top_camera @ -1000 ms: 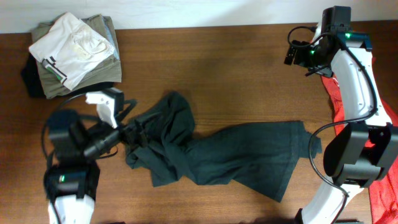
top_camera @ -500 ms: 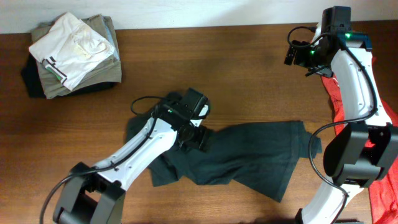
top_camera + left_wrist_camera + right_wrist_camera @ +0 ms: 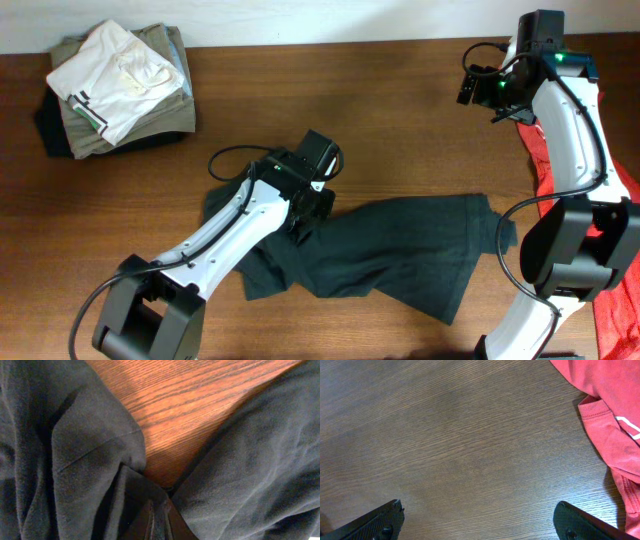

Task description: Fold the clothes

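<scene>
Overhead: bright, even light from above; faint pale sheen on wooden table (image 3: 400,100) upper centre; soft shadows beside arms (image 3: 240,225). Left wrist: charcoal T-shirt (image 3: 260,460) creases in deep shadow, lower edge murky. Right wrist: dimmer, greyer; right gripper (image 3: 477,517) fingertips soft-focus in lower corners.

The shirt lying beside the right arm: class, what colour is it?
The shirt is red-orange, shown best in the right wrist view.
</scene>
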Motion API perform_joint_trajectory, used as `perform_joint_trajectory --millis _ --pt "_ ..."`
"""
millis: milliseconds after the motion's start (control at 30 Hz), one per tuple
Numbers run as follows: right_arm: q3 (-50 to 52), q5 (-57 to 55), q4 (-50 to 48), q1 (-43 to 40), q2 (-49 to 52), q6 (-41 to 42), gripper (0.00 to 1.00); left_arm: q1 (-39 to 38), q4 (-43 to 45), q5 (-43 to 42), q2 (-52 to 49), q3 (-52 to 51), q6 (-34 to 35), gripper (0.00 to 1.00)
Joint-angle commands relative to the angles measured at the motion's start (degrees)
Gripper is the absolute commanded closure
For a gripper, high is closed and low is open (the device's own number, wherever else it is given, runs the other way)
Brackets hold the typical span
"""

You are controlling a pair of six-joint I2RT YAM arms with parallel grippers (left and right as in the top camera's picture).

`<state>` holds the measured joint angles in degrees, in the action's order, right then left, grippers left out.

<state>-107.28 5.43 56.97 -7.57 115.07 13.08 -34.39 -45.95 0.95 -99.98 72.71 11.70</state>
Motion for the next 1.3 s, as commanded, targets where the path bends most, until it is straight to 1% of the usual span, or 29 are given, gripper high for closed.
perform_joint_trajectory --millis 0,67,100,133,167,200,267,333,367,433,567,633,667,733,767,833,867,900,933,967,1067,1133,1167,1233,1267 --pt "-0.1 -0.3 0.0 0.1 -0.2 -0.4 0.01 -0.1 -1.4 0.6 -0.3 1.0 0.0 0.94" --pt "-0.1 -0.3 0.0 0.1 -0.2 -0.4 0.01 -0.1 -3.9 0.5 -0.3 1.0 0.0 0.72" --pt "-0.1 -0.3 0.0 0.1 -0.2 -0.4 0.01 -0.1 -6.2 0.3 -0.3 1.0 -0.9 0.52" --pt "-0.1 -0.3 0.0 0.1 -0.2 -0.4 0.02 -0.1 -7.5 -1.0 -0.3 1.0 -1.7 0.23" --pt "-0.1 -0.3 0.0 0.1 -0.2 -0.4 0.02 -0.1 -6.8 -3.4 -0.3 1.0 -2.9 0.14" --pt "-0.1 -0.3 0.0 0.1 -0.2 -0.4 0.01 -0.1 -5.9 -5.0 -0.3 1.0 -3.8 0.08" --pt "-0.1 -0.3 0.0 0.1 -0.2 -0.4 0.01 -0.1 -5.6 -8.1 -0.3 1.0 -8.0 0.08" --pt "-0.1 -0.3 0.0 0.1 -0.2 -0.4 0.01 -0.1 -6.3 -8.3 -0.4 0.7 -8.6 0.11" --pt "-0.1 -0.3 0.0 0.1 -0.2 -0.4 0.01 -0.1 -6.4 -8.3 -0.4 0.2 -8.5 0.17" --pt "-0.1 -0.3 0.0 0.1 -0.2 -0.4 0.01 -0.1 -6.4 -8.2 -0.4 -0.9 -8.5 0.26" --pt "-0.1 -0.3 0.0 0.1 -0.2 -0.4 0.01 -0.1 -6.4 -7.0 -2.0 -1.4 -8.5 0.31" --pt "-0.1 -0.3 0.0 0.1 -0.2 -0.4 0.01 -0.1 -5.6 -6.8 -3.7 -1.4 -8.5 0.32" --pt "-0.1 -0.3 0.0 0.1 -0.2 -0.4 0.02 -0.1 -4.5 -3.5 -4.6 -1.4 -7.2 0.38" --pt "-0.1 -0.3 0.0 0.1 -0.2 -0.4 0.01 -0.1 -3.8 -0.9 -4.6 -1.4 -6.5 0.41" --pt "-0.1 -0.3 0.0 0.1 -0.2 -0.4 0.01 -0.1 -3.7 -0.3 -4.6 -1.4 -6.1 0.49" --pt "-0.1 -0.3 0.0 0.1 -0.2 -0.4 0.01 -0.1 -3.6 0.6 -4.6 -1.4 -5.5 0.59" --pt "-0.1 -0.3 0.0 0.1 -0.2 -0.4 0.01 -0.1 -3.6 0.6 -4.6 -1.3 -5.5 0.69" --pt "-0.1 -0.3 0.0 0.1 -0.2 -0.4 0.01 -0.1 -3.6 0.6 -4.6 -1.1 -5.5 0.83" --pt "-0.1 -0.3 0.0 0.1 -0.2 -0.4 0.01 -0.1 -3.6 0.6 -4.5 -0.3 -5.4 0.94" --pt "-0.1 -0.3 0.0 0.1 -0.2 -0.4 0.01 -0.1 -4.0 0.6 -4.3 1.1 -5.3 1.00" --pt "-0.1 0.2 0.0 0.1 -0.2 -0.3 0.01 -0.1 -4.7 0.6 -2.5 6.1 -5.3 0.99" --pt "-0.1 2.4 0.0 0.1 -0.2 -0.3 0.01 -0.1 -4.7 1.3 -1.1 6.5 -5.3 0.99" --pt "-0.1 5.9 0.2 0.1 -0.2 -0.3 0.01 -0.1 -4.7 3.9 -0.1 6.5 -5.3 0.99" --pt "-0.1 17.1 5.1 0.1 -0.2 -0.4 0.01 -0.1 -4.6 9.1 0.7 6.5 -4.5 0.99" --pt "-0.1 18.2 8.3 0.1 -0.2 -0.4 0.01 0.1 -4.6 12.1 0.7 6.5 -2.3 0.99"
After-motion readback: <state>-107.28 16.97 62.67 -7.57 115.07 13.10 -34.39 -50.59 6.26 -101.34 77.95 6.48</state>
